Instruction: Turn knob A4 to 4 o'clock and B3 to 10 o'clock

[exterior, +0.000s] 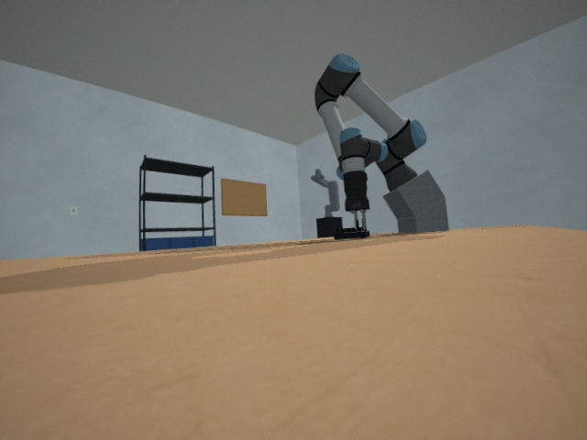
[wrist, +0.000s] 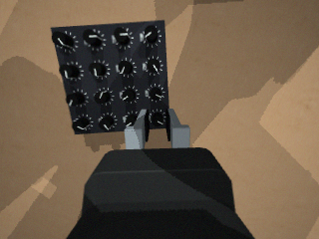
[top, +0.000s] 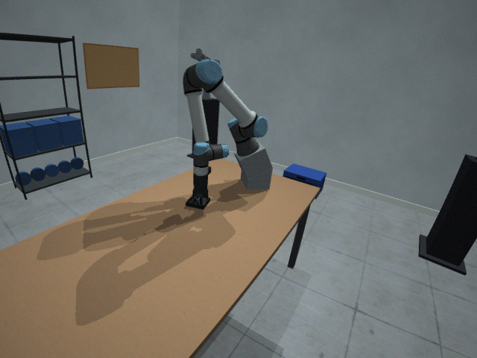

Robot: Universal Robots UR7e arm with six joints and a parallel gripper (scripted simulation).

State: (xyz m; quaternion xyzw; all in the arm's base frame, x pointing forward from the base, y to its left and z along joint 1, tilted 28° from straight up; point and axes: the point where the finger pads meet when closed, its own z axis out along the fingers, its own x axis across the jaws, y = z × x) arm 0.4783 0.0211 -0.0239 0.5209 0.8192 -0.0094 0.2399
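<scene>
The knob box (wrist: pixel 112 80) is a black square panel with four rows of four black knobs, each with a white line. It stands on the wooden table and also shows in the top view (top: pixel 197 201) and the exterior view (exterior: pixel 351 233). My gripper (wrist: pixel 158 119) points straight down over the box's corner nearest the wrist. Its two grey fingers stand partly open on either side of the corner knob (wrist: pixel 158 118), with a gap on each side. The printed names are too small to read. The socket side is not visible.
The arm's grey base (top: pixel 254 169) stands on the table behind the box. A blue box (top: pixel 305 175) sits at the table's far corner. A black shelf with blue bins (top: pixel 40 115) stands by the left wall.
</scene>
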